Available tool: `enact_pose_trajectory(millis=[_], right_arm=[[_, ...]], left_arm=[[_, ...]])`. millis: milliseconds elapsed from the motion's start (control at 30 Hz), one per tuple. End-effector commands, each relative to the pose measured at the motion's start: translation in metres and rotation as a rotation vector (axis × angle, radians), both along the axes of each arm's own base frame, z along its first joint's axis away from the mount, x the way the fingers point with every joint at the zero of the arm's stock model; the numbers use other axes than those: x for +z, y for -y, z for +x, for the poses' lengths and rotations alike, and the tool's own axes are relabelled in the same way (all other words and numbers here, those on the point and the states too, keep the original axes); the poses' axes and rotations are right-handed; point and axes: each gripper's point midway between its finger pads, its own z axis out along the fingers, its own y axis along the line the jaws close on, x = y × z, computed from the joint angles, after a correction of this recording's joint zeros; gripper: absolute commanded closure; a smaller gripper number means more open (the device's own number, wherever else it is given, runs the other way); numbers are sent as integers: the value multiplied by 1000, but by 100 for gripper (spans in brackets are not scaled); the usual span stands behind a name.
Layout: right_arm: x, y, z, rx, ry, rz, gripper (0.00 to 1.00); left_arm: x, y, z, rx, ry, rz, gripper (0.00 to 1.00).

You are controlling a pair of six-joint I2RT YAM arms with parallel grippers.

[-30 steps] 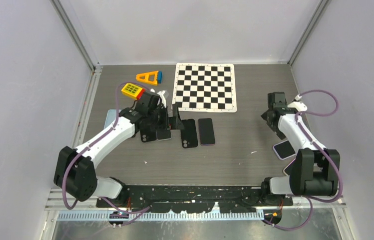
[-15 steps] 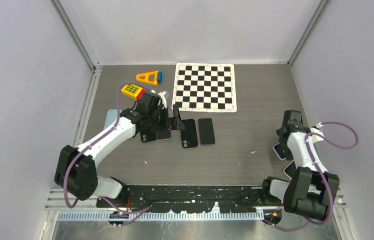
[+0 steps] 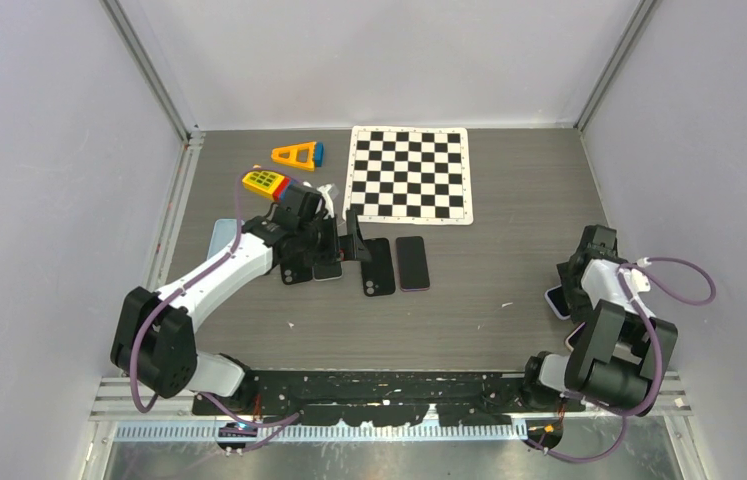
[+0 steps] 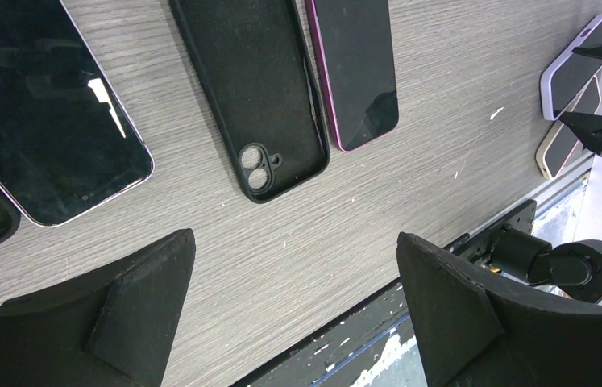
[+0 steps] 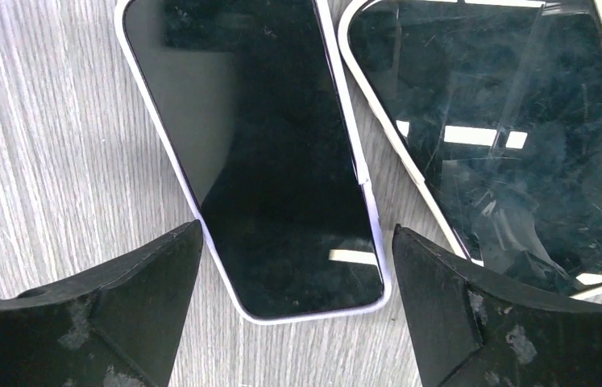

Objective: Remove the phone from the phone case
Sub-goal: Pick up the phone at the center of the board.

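- Top external view: the table [image 3: 509, 200] carries bare phones [image 3: 412, 262] mid-left. The lilac-cased phone [image 5: 273, 153] lies at its right near edge, just beside a cream-cased phone [image 5: 507, 137].
- The right gripper [image 5: 293, 242] hangs over the lilac-cased phone, jaws wide apart and empty. The left gripper [image 4: 293, 240] is equally wide and empty.
- Descend squarely and pinch the long sides, clear of the neighbour.
- Peel the case lip from one corner.

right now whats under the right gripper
Two cased phones lie screen-up beneath the open right gripper: a lavender-cased phone and a cream-cased phone. A finger hides the cream one's corner.
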Motion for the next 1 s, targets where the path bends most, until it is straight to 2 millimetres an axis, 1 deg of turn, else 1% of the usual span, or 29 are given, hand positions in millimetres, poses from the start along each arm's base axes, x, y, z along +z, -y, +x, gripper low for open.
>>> enact_pose_trajectory(millis=[0,100,133,167,333,400,433,467,500,533,567,667,733,767,800,833,867,900,933,967], right_arm=[[-8,6,6,0,-3,-3,8],[-12,10,13,9,-8,-5,9],[-17,10,13,12,-27,4,10],[-17,11,17,23,-23,3,10],[-32,9,22,67,-59,38,13],[-36,5,28,107,-53,65,23],[-37,4,29,117,-54,71,33],[-36,2,33,133,-36,82,37],[-35,0,36,154,-25,87,46],[-35,-6,43,185,12,113,50],[-34,-10,46,218,21,121,54],[-29,-29,61,329,46,157,57],[-26,-49,68,425,43,177,57],[-25,-64,72,482,43,181,57],[-24,-73,76,522,52,190,57],[-22,-90,79,585,48,191,57],[-20,-98,81,619,38,183,57],[-17,-113,83,684,32,176,57],[-14,-118,84,722,16,161,57],[-13,-129,85,768,10,157,56]], left_arm=[[7,1,8,14,33,-19,2],[6,2,8,16,29,-20,2],[6,2,8,17,29,-20,2],[7,2,9,17,31,-21,2],[7,-2,9,24,33,-19,2],[8,-3,9,27,37,-20,2],[7,-3,8,28,36,-19,2],[8,-3,8,30,37,-21,2],[7,-4,7,31,36,-20,2],[7,-4,7,31,36,-22,2],[7,-4,8,35,40,-25,2],[7,-3,9,40,42,-36,2],[5,-1,10,41,38,-45,1],[4,0,10,41,34,-50,1],[4,1,11,42,33,-54,2],[3,1,11,41,29,-56,1],[1,2,11,42,25,-58,1],[0,2,12,42,21,-59,1],[-1,2,11,42,18,-59,1],[-2,3,12,43,16,-59,1]])
